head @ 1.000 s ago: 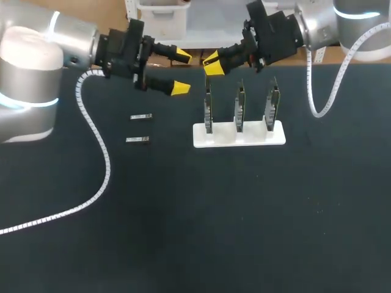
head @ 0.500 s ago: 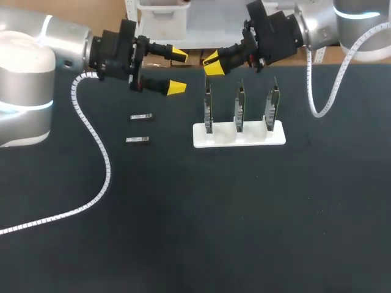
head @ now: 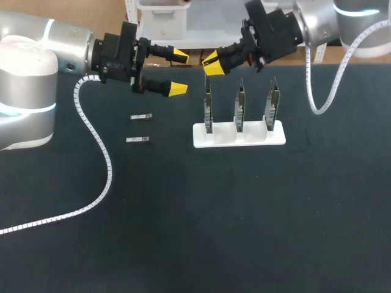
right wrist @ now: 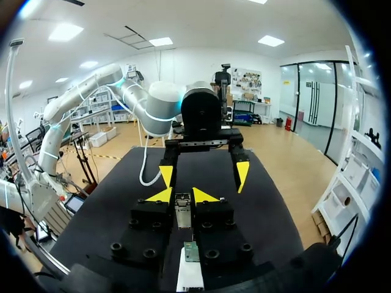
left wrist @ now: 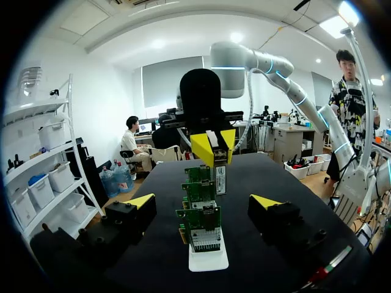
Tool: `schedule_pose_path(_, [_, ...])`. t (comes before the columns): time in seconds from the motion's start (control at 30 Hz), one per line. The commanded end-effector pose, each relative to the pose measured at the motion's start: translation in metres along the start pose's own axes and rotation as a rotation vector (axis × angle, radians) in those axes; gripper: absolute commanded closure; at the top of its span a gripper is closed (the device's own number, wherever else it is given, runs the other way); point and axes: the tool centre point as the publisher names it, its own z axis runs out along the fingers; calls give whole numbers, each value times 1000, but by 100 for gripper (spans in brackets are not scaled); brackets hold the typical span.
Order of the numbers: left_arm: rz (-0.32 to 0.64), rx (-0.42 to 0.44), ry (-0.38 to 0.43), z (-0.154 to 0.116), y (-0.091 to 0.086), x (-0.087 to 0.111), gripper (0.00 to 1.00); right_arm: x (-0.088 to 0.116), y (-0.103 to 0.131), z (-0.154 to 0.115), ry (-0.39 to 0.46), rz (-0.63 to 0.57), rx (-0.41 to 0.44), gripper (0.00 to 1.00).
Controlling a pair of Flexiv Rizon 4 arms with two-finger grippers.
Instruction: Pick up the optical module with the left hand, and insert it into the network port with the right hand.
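Head view: left gripper [head: 179,73] has drawn back slightly, jaws spread and empty. Right gripper [head: 212,64] pinches the module [right wrist: 183,215] between its tips, with the end board [head: 208,110] just below them. Handover looks done; insertion remains.

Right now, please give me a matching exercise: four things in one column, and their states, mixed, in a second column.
Things: 1 left fingers; 2 right fingers; 3 three circuit boards; 4 two loose modules.
States: A upright in the white holder; B flat on the table; C open, empty; D shut on an optical module.
Pairs: 1-C; 2-D; 3-A; 4-B.
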Motion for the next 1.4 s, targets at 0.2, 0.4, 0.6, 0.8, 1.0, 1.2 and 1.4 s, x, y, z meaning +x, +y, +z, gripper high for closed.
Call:
schedule_pose_path(0.2, [1,-1,1,0,0,0,0,1,-20,7,63,-3,-66,100])
schedule_pose_path(0.4, [1,-1,1,0,0,0,0,13,-24,7,58,20,-65,100])
schedule_pose_path(0.6, [1,-1,1,0,0,0,0,26,-28,7,49,49,-46,100])
schedule_pose_path(0.8, [1,-1,1,0,0,0,0,30,-30,12,35,58,-52,100])
schedule_pose_path(1.0, [1,-1,1,0,0,0,0,17,-25,7,25,15,-39,100])
schedule_pose_path(1.2, [1,-1,1,0,0,0,0,11,-21,2,22,2,-31,100])
schedule_pose_path(1.4, [1,-1,1,0,0,0,0,13,-15,2,27,14,-31,100])
